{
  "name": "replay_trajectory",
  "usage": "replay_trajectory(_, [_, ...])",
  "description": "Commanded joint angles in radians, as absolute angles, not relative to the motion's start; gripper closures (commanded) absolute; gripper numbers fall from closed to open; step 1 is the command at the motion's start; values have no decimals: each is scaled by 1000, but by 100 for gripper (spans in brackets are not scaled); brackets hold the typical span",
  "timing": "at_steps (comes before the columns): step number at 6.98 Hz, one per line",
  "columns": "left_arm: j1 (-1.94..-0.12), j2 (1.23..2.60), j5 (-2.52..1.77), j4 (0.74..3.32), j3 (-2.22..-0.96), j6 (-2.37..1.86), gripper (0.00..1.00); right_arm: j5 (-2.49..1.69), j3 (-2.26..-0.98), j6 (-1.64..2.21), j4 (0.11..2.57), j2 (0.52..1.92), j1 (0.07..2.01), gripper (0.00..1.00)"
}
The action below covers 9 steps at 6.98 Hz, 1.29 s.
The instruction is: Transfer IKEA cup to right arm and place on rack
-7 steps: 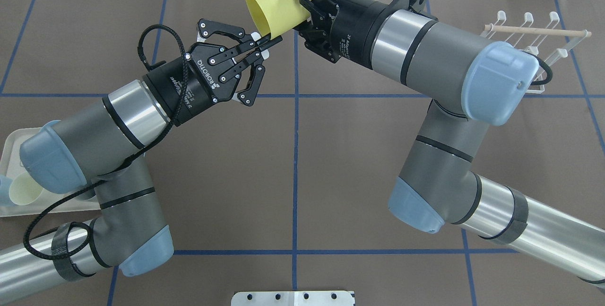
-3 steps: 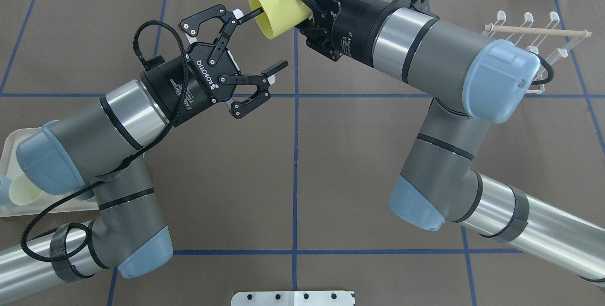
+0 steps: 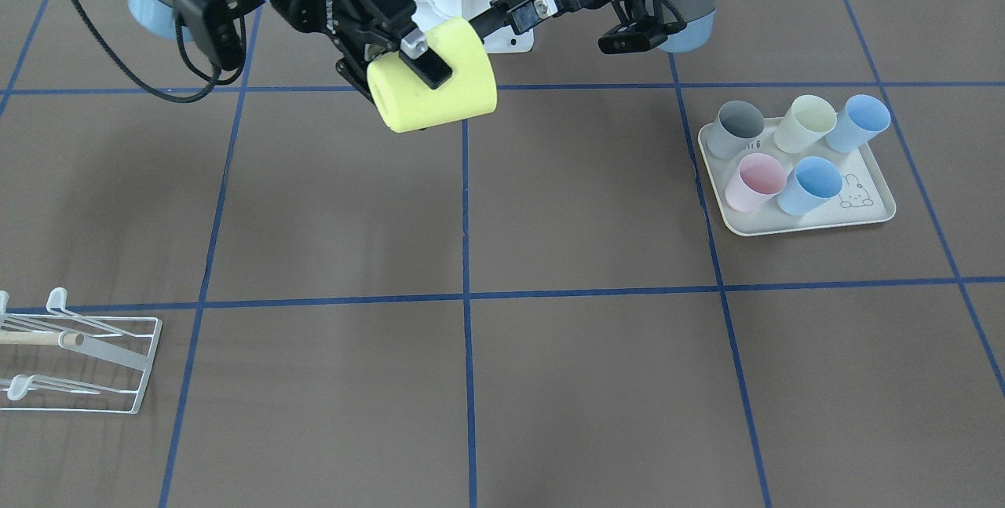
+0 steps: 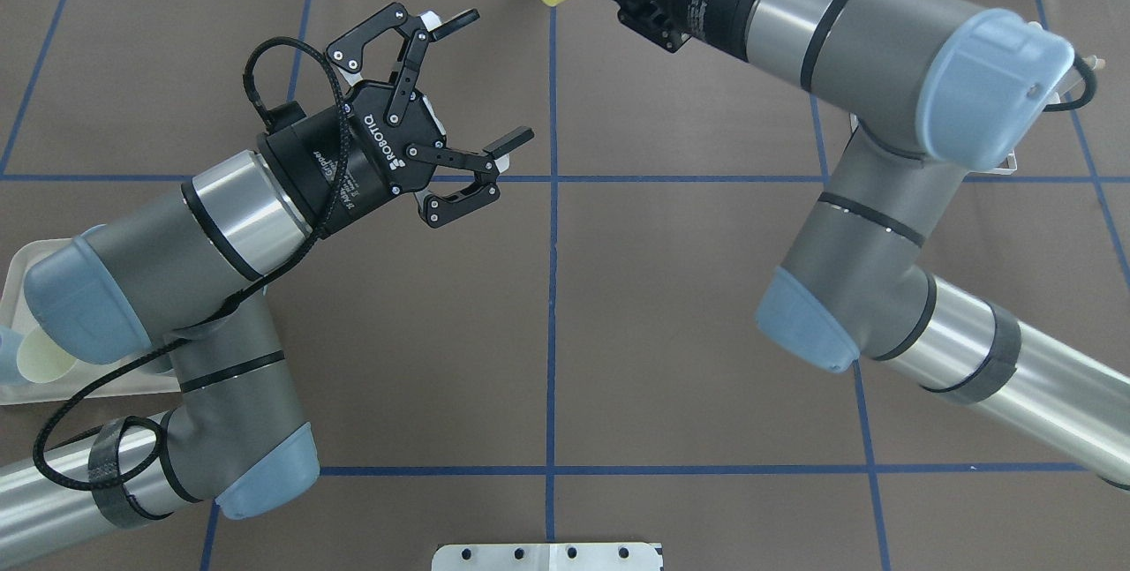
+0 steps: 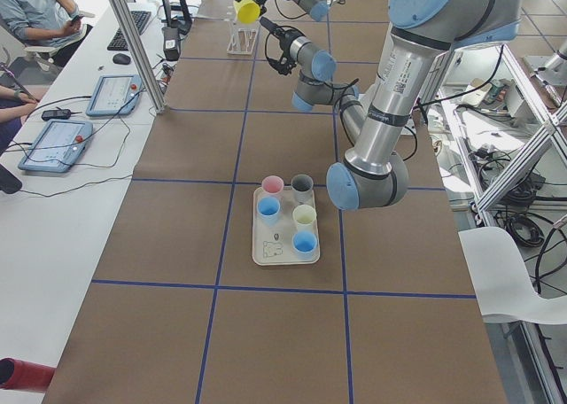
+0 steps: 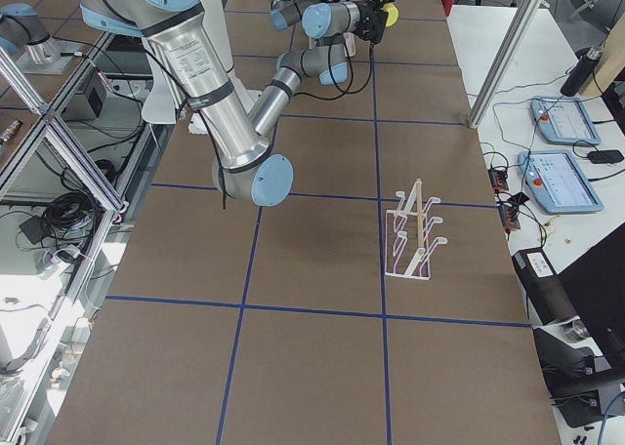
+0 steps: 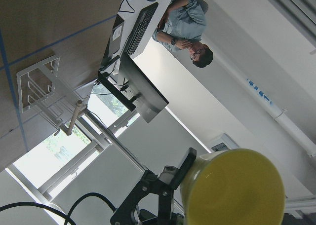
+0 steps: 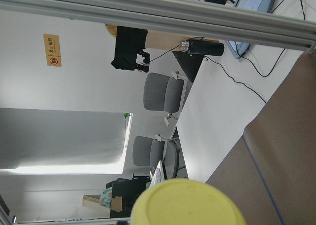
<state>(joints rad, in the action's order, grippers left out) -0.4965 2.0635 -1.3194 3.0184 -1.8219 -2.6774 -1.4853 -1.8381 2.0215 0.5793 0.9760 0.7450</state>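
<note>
Yellow plastic — the IKEA cup (image 3: 463, 88) is clamped in the right end effector (image 3: 420, 72) and held on its side above the bench (image 3: 589, 202), with its mouth turned toward the left arm. The left end effector (image 4: 490, 81) stands wide apart and empty, near the cup but not touching it, so the handover reads as done. What remains is the second half — carrying the cup across to the rack (image 3: 86, 351) and setting it there. The rack stands well apart toward the bench's right end, with nothing on its prongs. Five other cups sit on the tray (image 3: 793, 224) on the left arm's side.
</note>
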Motion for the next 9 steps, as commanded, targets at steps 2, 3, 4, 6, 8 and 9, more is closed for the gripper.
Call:
replay_trajectory(2, [-518, 2040, -1363, 2955, -1830, -2463, 0, -1707, -1813, 1797, 584, 1122, 986, 100])
replay_trajectory(3, [-532, 2037, -1391, 2868, -1838, -2377, 0, -1747, -1816, 1661, 607, 1193, 1041, 100])
replay_trajectory(4, [-537, 2031, -1405, 2747, -1876, -2296, 1, -1753, -1827, 1520, 636, 1259, 1087, 100])
replay_trajectory(6, [-538, 1917, -1416, 2617, -2013, -2150, 1, -1721, -1874, 1248, 677, 1436, 1140, 100])
replay_trajectory(8, [-549, 1814, -1446, 2603, -2052, -2027, 1, -1634, -1937, 1093, 666, 1610, 1138, 100])
replay_trajectory(9, [-573, 1792, -1486, 2596, -2057, -2008, 1, -1603, -1939, 966, 631, 1681, 1137, 100])
